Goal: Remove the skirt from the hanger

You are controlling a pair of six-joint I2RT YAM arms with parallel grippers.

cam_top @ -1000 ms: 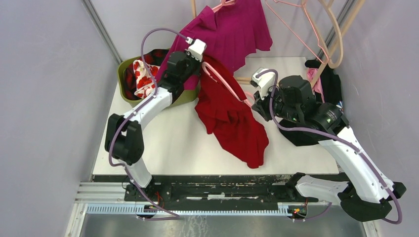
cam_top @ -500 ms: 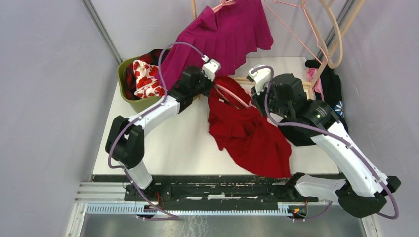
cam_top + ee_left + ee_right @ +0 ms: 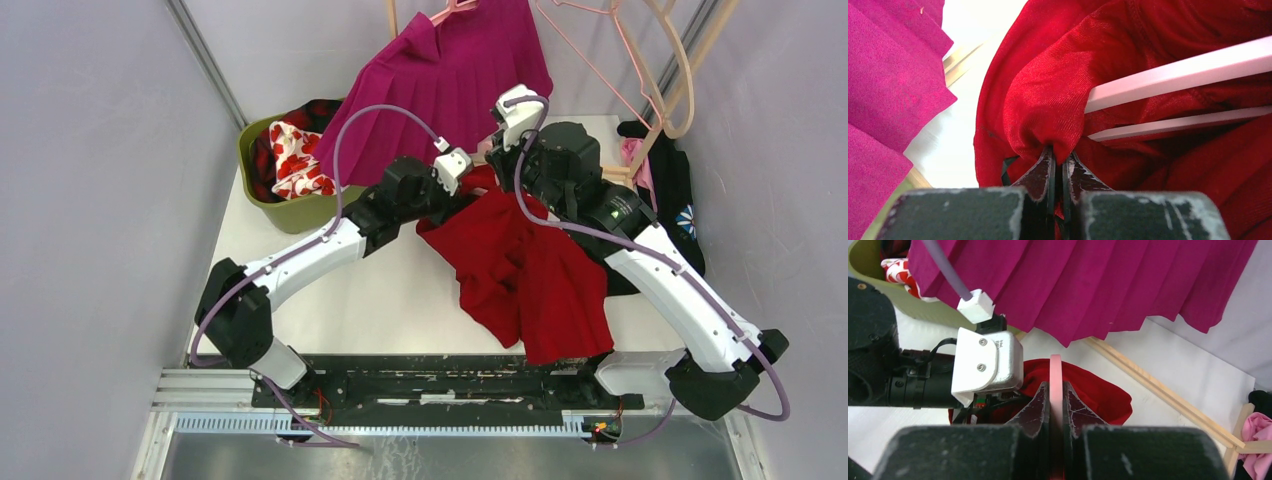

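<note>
A red skirt [image 3: 525, 275] hangs from between the two grippers down to the table's near edge. My left gripper [image 3: 462, 190] is shut on a bunch of its fabric [image 3: 1048, 100], which wraps over the end of a pink hanger [image 3: 1178, 72]. My right gripper [image 3: 510, 150] is shut on a bar of that pink hanger [image 3: 1056, 372], just right of the left gripper. In the top view the hanger is mostly hidden by the arms and the skirt.
A magenta pleated skirt [image 3: 450, 70] hangs from a wooden rack [image 3: 690, 70] at the back with empty pink hangers [image 3: 610, 60]. A green bin [image 3: 290, 200] of clothes stands at the back left. Dark and pink clothes [image 3: 665, 165] lie at the right.
The left gripper has moved right and toward the front, and the right gripper slightly left and toward the back, closer together. The red skirt has been dragged right and now hangs lower toward the near edge.
</note>
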